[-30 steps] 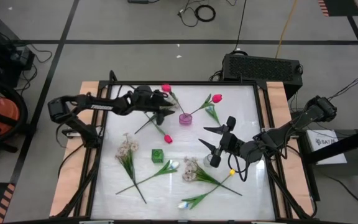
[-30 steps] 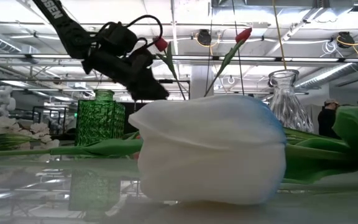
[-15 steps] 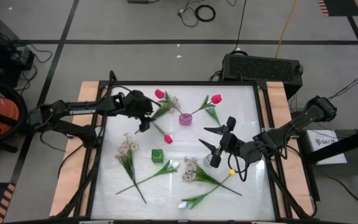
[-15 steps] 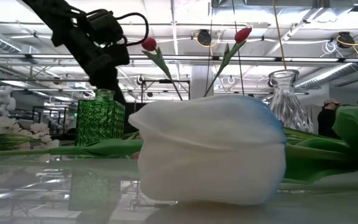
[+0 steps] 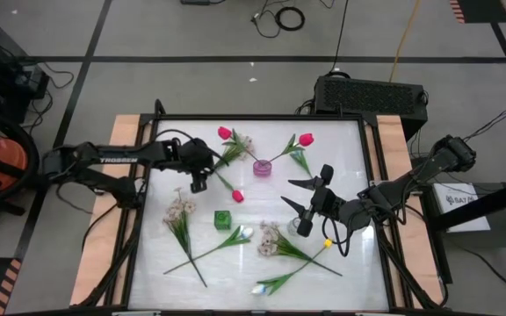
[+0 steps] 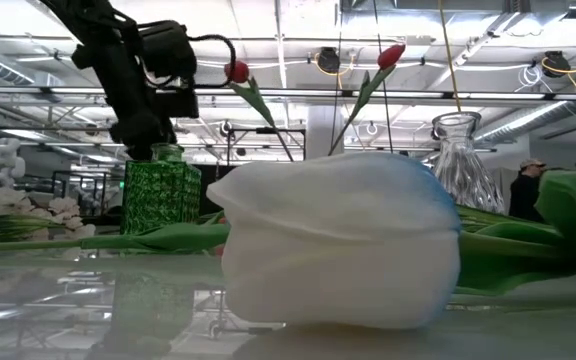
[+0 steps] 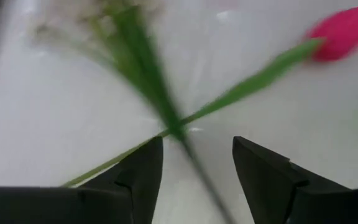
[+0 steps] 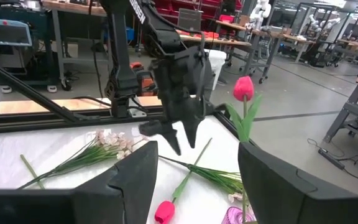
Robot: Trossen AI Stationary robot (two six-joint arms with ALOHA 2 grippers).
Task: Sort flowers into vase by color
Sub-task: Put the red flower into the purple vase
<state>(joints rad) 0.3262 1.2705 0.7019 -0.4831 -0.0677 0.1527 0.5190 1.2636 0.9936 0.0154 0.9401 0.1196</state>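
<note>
A small pink vase (image 5: 262, 167) holds two pink-red tulips (image 5: 225, 132) (image 5: 306, 139), their stems leaning on its rim. A third pink-red tulip (image 5: 237, 196) lies on the table. My left gripper (image 5: 198, 182) hangs open just above that tulip's stem end; in the left wrist view its fingers (image 7: 197, 146) straddle crossed green stems (image 7: 173, 127) without touching. White tulips (image 5: 246, 233) (image 5: 257, 288) and cream sprays (image 5: 178, 209) (image 5: 269, 237) lie toward the near edge. My right gripper (image 5: 286, 191) waits open to the right of the middle.
A green glass vase (image 5: 223, 219) stands near the table's middle. A clear glass vase (image 6: 458, 160) shows in the low view. A small yellow object (image 5: 328, 242) lies by the right arm. Wooden rails border the table's left and right sides.
My left gripper has drawn back from the pink vase toward the table's left edge and come down over the lying tulip's stem. The pink-red tulip that it was beside now stands on its own in the pink vase, leaning left.
</note>
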